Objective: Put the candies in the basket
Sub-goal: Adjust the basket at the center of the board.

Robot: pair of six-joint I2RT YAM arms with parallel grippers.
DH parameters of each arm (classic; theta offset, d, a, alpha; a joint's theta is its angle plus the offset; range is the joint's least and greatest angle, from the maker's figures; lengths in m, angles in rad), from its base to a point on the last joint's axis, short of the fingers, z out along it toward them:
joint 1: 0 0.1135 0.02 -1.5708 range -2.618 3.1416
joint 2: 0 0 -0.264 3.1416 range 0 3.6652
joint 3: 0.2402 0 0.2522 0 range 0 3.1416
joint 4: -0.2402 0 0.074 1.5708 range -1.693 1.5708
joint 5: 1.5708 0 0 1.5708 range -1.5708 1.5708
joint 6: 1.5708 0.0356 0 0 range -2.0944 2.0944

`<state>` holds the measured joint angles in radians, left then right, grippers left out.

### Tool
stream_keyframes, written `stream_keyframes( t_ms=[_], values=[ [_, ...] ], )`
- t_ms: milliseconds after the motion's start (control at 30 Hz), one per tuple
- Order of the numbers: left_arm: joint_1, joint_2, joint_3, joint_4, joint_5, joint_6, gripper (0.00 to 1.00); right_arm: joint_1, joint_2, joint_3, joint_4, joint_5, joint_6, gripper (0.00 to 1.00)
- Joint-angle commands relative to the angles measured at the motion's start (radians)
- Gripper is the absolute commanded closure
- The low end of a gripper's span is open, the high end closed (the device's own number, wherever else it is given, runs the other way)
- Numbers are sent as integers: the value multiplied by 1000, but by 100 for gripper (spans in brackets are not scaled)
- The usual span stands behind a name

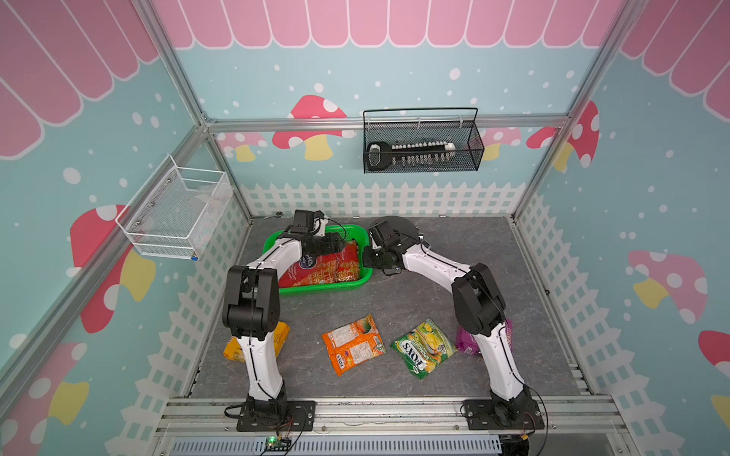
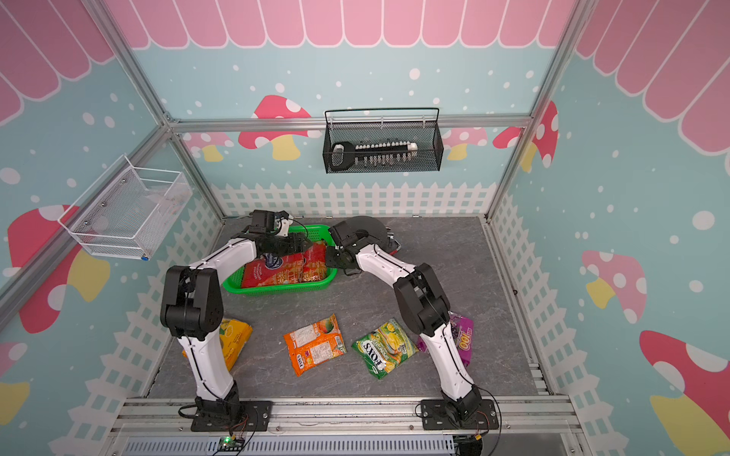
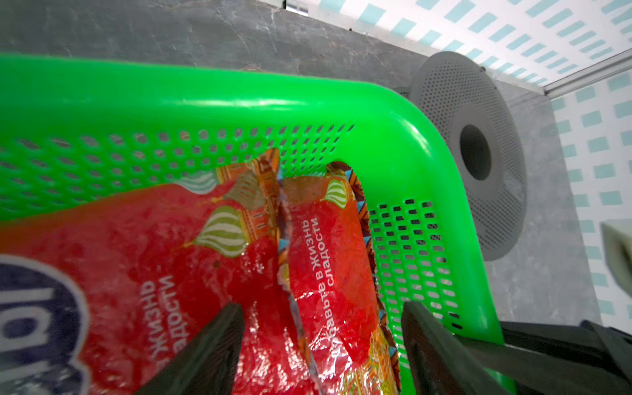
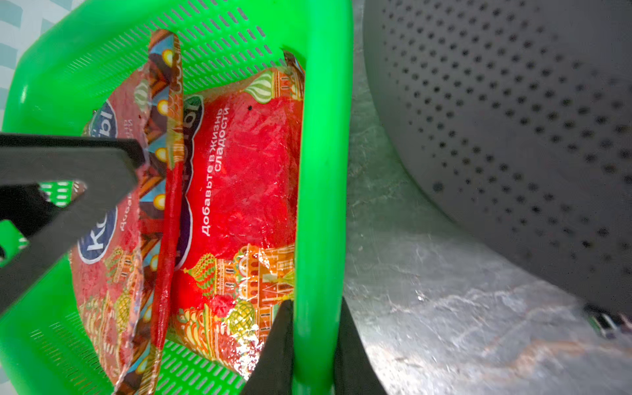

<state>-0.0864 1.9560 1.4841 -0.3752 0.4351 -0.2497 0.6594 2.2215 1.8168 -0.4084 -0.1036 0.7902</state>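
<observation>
bright green perforated plastic basket [image 1: 322, 289]: back-left on grey stone-look tabletop [image 1: 493, 244] | inside, side by side: two large red shiny plastic candy bags [image 1: 316, 272] | just behind-right: dark grey round perforated spool [image 1: 395, 225] | front row, left to right: yellow-orange plastic bag [image 2: 236, 336], orange plastic bag [image 1: 352, 344], green-yellow "FOX'S" bag [image 1: 423, 347], purple plastic bag [image 1: 464, 343]

A dark grey perforated round spool [image 1: 399, 224] lies at the back of the grey stone-patterned bench [image 1: 474, 241], near the picket-fence print [image 1: 395, 199]. 2 baskets hang on the walls: a white wire-mesh basket [image 1: 166, 221] and a black wire-mesh basket [image 1: 470, 152] that holds a black-handled tool [image 1: 412, 152].

Grey spool [image 1: 397, 224] just beside basket [image 1: 316, 291] corner; bare floor [image 1: 395, 302] in front.
</observation>
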Motion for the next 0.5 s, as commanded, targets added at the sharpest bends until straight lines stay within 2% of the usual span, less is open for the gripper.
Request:
stream_keyframes(
  t_ms=[0,133,200,267,467],
  values=[
    [10,-111,-8,2,49,-13,22,23,-96,-92,-32,-8,-52,98],
    [10,-206,-28,2,-21,-52,19,28,-175,-218,9,4,-8,91],
    [10,-260,-51,10,-40,-61,19,28,-216,-267,32,16,0,77],
    [10,-302,-76,18,-65,-68,18,28,-252,-316,62,28,-4,72],
    [10,-409,-164,38,-187,-96,15,28,-378,-431,150,4,-143,58]
  ],
)
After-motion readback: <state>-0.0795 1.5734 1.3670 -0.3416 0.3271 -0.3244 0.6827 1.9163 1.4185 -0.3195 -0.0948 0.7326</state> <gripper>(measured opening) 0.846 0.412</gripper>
